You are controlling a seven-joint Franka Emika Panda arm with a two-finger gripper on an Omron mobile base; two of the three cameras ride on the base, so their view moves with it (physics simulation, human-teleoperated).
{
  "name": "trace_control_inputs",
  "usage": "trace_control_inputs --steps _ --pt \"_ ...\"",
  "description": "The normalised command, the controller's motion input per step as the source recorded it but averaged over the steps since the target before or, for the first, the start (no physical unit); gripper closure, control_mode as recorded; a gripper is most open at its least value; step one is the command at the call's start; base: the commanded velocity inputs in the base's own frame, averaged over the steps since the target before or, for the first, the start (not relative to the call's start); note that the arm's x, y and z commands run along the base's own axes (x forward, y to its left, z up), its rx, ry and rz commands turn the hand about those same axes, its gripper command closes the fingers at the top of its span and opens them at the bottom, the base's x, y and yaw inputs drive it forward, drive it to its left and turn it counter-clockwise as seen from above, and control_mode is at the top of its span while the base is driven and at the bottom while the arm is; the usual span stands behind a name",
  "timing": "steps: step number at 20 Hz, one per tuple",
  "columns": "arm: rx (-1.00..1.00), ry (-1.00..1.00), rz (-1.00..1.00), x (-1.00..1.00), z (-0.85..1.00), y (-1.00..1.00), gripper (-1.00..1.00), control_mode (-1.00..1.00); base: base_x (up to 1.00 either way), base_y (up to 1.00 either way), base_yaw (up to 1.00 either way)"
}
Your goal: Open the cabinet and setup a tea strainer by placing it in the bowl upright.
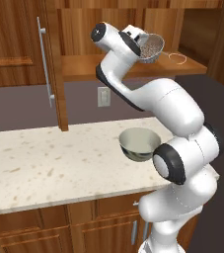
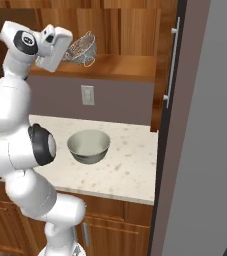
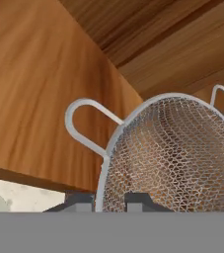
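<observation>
**Strainer gripped at the open cabinet shelf**

Up at the cabinet [image 1: 44, 59], whose doors stand open, I have the gripper [image 3: 108, 200] at shelf height with its two fingertips [image 3: 79, 201] set either side of the rim of the tea strainer [image 3: 175, 153], clamped on it. In the hand view the mesh basket sits tilted, its open mouth turned toward the camera, one wire loop handle sticking out over the wooden shelf [image 3: 39, 99] and a smaller loop on the far rim. From the left base view I see the tea strainer [image 1: 151, 48] tipped on its side at the end of the hand, just above the shelf board. In the right base view the tea strainer [image 2: 82, 50] hangs beside the white hand, at the shelf's front edge.

Below, the bowl [image 1: 139, 143] stands upright on the speckled countertop [image 1: 49, 163], well apart from the strainer. The bowl [image 2: 88, 145] sits under a wall outlet [image 2: 87, 95].
</observation>
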Motion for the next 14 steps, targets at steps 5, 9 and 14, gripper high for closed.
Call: trace_control_inputs --steps 5,9,14 --pt "0.27 0.0 -0.21 -1.0 0.08 0.06 1.0 -1.0 0.0 0.0 0.0" --pt "0.29 0.0 -0.05 -1.0 0.0 0.0 1.0 -1.0 0.0 0.0 0.0" --pt "0.27 0.0 0.0 -0.91 -0.04 0.0 1.0 -1.0 0.0 0.0 0.0"
